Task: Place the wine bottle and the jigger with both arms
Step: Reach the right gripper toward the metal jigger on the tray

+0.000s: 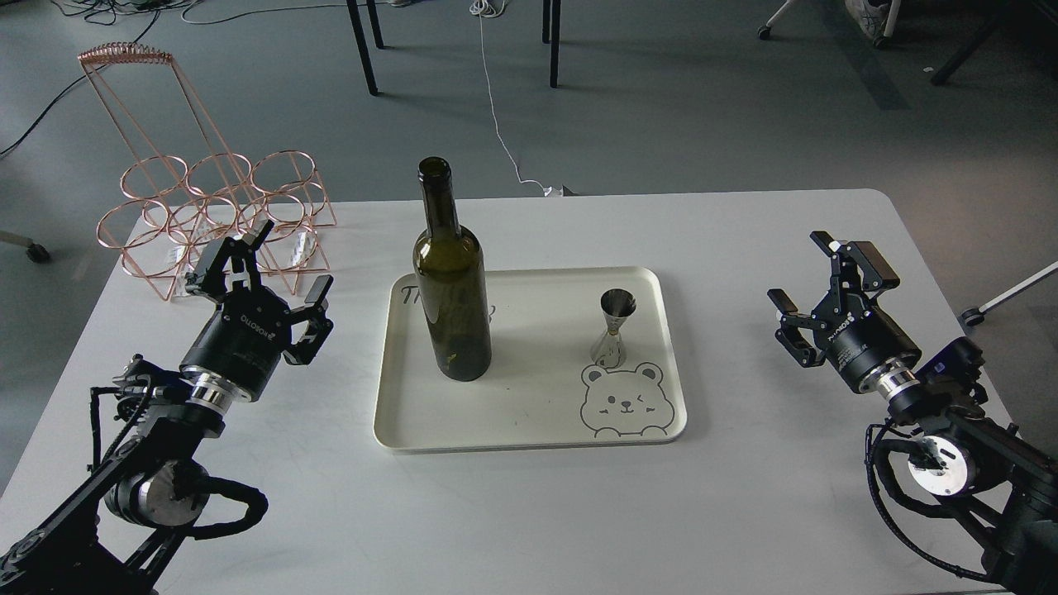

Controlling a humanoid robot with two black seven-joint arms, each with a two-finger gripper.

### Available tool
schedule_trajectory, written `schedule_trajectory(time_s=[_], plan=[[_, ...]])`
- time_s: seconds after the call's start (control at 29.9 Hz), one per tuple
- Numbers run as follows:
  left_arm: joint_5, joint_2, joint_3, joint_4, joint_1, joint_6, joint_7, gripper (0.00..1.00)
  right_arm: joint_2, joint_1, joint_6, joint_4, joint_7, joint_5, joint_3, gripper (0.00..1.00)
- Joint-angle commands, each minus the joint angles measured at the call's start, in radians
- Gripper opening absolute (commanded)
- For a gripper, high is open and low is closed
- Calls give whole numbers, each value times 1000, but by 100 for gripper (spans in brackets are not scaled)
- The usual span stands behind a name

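Olive-green wine bottle (450,285) and steel jigger (616,328) are seen upright on cream tray (529,434) | left gripper (285,273), right gripper (826,285): fingers spread, nothing grasped, both well apart from tray | placement is judged complete.

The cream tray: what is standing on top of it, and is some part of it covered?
On the cream tray stand the wine bottle and the jigger, both upright. The bottle partly hides handwriting on the tray; the bear drawing stays visible.

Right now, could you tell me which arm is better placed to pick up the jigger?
The right. The jigger stands upright on the tray's right half, nearer the open right gripper. The open left gripper sits left of the tray, with the wine bottle between it and the jigger.
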Motion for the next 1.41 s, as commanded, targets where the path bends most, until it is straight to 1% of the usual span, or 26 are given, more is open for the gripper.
schedule_trajectory(time_s=[0.0,0.07,0.2,0.27,0.33,0.44,0.54,0.57,0.64,0.7,0.77,0.84,0.94,1.17,1.37], plan=[[41,-27,0,23,2,1,-25,98,-1,5,0,2,0,0,0,99],[75,-37,0,26,2,1,-46,98,-9,6,3,6,0,0,-2,99],[76,-38,-5,26,6,-11,-57,98,-29,23,5,37,0,-72,-6,99],[76,-37,-6,28,7,-11,-58,98,-74,48,-13,55,0,-216,-9,99],[76,-37,-6,34,7,-11,-69,99,-105,54,-56,73,0,-418,-9,99],[78,-38,-5,40,9,-10,-78,99,-136,39,-142,184,0,-667,-22,99],[84,-38,-3,40,13,-10,-78,99,-179,14,-290,285,0,-882,-83,99],[84,-38,-3,40,13,-10,-78,99,-181,14,-369,299,0,-952,-115,99],[84,-37,-3,40,13,-10,-78,99,-187,19,-525,299,0,-1093,-188,98],[84,-35,-3,40,12,-10,-78,99,-184,29,-678,269,0,-1242,-258,98],[85,-35,-2,40,12,-10,-78,99,-164,45,-774,194,0,-1388,-284,98],[87,-37,1,40,13,-8,-77,99,-110,62,-774,109,0,-1501,-292,98],[87,-38,5,40,12,-8,-77,99,-35,86,-774,20,0,-1592,-293,98],[87,-37,6,38,12,-8,-77,99,71,118,-774,-57,0,-1701,-302,98],[87,-35,3,38,12,-8,-77,99,140,178,-774,-127,0,-1709,-328,98]])
